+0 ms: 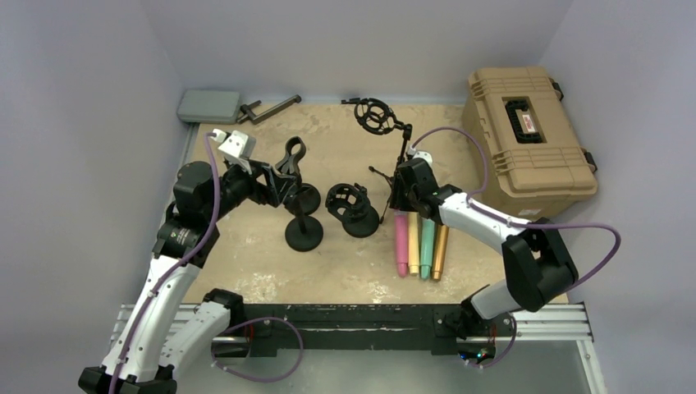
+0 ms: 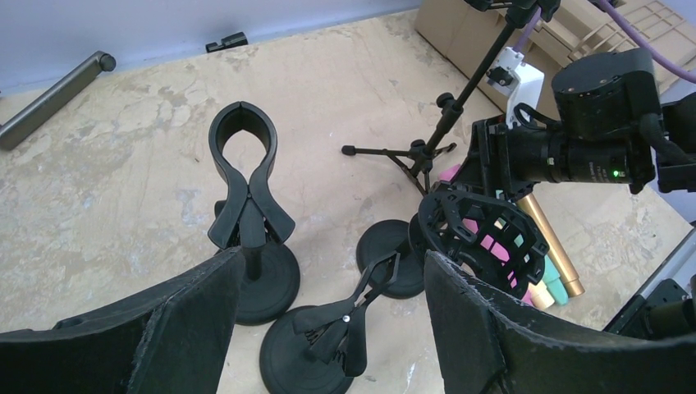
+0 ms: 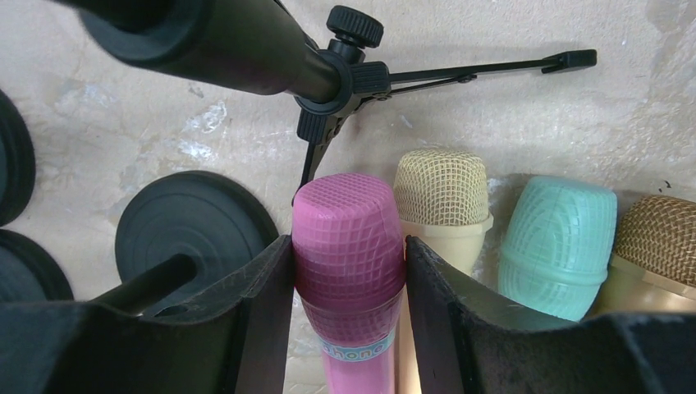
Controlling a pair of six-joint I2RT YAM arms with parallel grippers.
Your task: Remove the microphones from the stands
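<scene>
Pink microphone (image 3: 349, 222) flat on tabletop (image 1: 246, 254), just beside tripod stand (image 3: 345, 78); head clenched in right hand (image 3: 348, 254); left hand (image 2: 332, 258) released, aloft; likely light, stiff; mesh head dentable; firmer hold lower on body.

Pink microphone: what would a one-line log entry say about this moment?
right gripper: shut on pink microphone | pink microphone: lying on table | left gripper: open, holding nothing
</scene>
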